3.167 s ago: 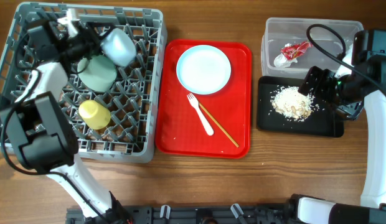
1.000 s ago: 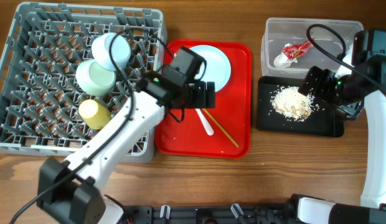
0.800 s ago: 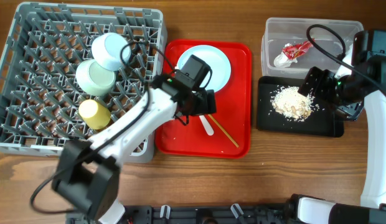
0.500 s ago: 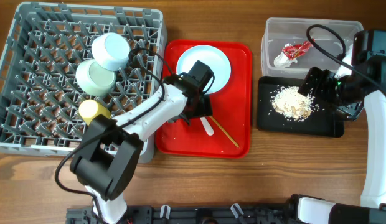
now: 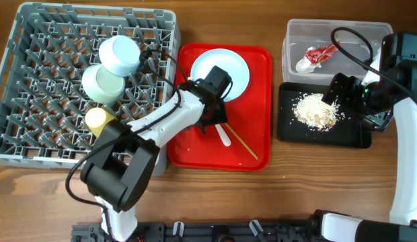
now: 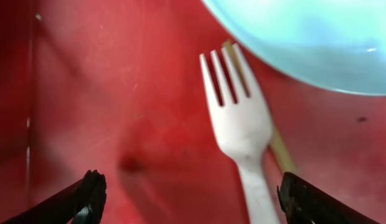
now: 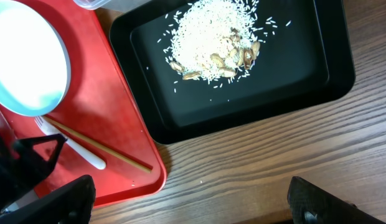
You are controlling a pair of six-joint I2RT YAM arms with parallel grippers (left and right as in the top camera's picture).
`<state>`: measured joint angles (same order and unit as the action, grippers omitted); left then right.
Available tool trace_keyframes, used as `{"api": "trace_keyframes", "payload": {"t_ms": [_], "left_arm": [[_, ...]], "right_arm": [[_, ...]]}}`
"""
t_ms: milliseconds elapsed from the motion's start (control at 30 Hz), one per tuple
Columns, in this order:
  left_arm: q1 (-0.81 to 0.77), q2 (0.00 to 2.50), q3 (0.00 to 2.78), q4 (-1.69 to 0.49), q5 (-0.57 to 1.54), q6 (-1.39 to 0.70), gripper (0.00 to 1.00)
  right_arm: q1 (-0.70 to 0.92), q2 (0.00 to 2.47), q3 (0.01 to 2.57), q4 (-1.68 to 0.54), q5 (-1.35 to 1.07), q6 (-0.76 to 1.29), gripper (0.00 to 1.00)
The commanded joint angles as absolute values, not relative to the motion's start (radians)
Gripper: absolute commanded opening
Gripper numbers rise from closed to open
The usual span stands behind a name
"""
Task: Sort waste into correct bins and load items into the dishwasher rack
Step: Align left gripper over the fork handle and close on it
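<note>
My left gripper [image 5: 213, 121] is open and low over the red tray [image 5: 188, 144], its jaws straddling a white fork [image 6: 246, 130]; its fingers [image 6: 90, 196] touch nothing. The wooden chopstick [image 6: 281, 152] lies beside the fork, in front of the white plate [image 6: 317, 37]. The grey rack [image 5: 33, 101] holds a pale blue-white bowl [image 5: 119, 54], a pale green dish [image 5: 103, 82] and a yellow cup [image 5: 101, 121]. My right gripper [image 5: 341, 92] hovers open and empty above the black tray [image 7: 330, 74] of food scraps [image 7: 215, 43]. The red-and-white wrapper [image 5: 315, 55] lies in the clear tub [image 5: 370, 33].
The red tray lies between the rack and the two bins. Wooden table [image 7: 255, 180] shows in front of the black tray. The right arm's cable [image 5: 350, 47] loops over the clear tub.
My left arm left the rack, where the bowl now lies, swung right over the red tray and came down over the fork. The right arm has not moved.
</note>
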<state>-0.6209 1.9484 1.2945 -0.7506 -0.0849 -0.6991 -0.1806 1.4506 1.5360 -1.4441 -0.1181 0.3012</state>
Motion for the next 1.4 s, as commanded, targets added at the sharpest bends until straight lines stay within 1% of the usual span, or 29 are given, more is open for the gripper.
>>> {"api": "trace_keyframes", "payload": {"t_ms": [0,100,133,233,367,433,467,633,900,1367], "left_arm": [[-0.624,1.976,1.287,-0.748,-0.107,-0.716,0.85],[-0.624,1.976,1.287,-0.752,-0.115,-0.716,0.80],[-0.624,1.976,1.287,-0.757,-0.123,-0.716,0.77],[-0.624,1.976,1.287,-0.767,-0.125,-0.715,0.75],[-0.624,1.976,1.287,-0.758,-0.125,-0.716,0.67],[-0.624,1.976,1.287,-0.747,-0.125,-0.717,0.60],[-0.624,1.976,1.287,-0.747,-0.125,-0.720,0.58],[-0.624,1.977,1.286,-0.744,-0.125,-0.770,0.58],[-0.624,1.977,1.279,-0.710,-0.125,-0.776,0.57],[-0.624,1.977,1.273,-0.734,-0.178,-0.799,0.56]], "right_arm": [[-0.184,1.432,1.552,-1.451,-0.104,0.290,1.00],[-0.184,1.432,1.552,-1.451,-0.104,0.290,1.00],[-0.184,1.432,1.552,-1.451,-0.104,0.290,1.00],[-0.184,1.432,1.552,-1.452,-0.104,0.289,1.00],[-0.184,1.432,1.552,-1.452,-0.104,0.290,1.00],[-0.184,1.432,1.552,-1.452,-0.104,0.290,1.00],[-0.184,1.432,1.552,-1.452,-0.104,0.290,1.00],[-0.184,1.432,1.552,-1.453,-0.104,0.290,1.00],[-0.184,1.432,1.552,-1.453,-0.104,0.290,1.00],[-0.184,1.432,1.552,-1.456,-0.104,0.289,1.00]]}}
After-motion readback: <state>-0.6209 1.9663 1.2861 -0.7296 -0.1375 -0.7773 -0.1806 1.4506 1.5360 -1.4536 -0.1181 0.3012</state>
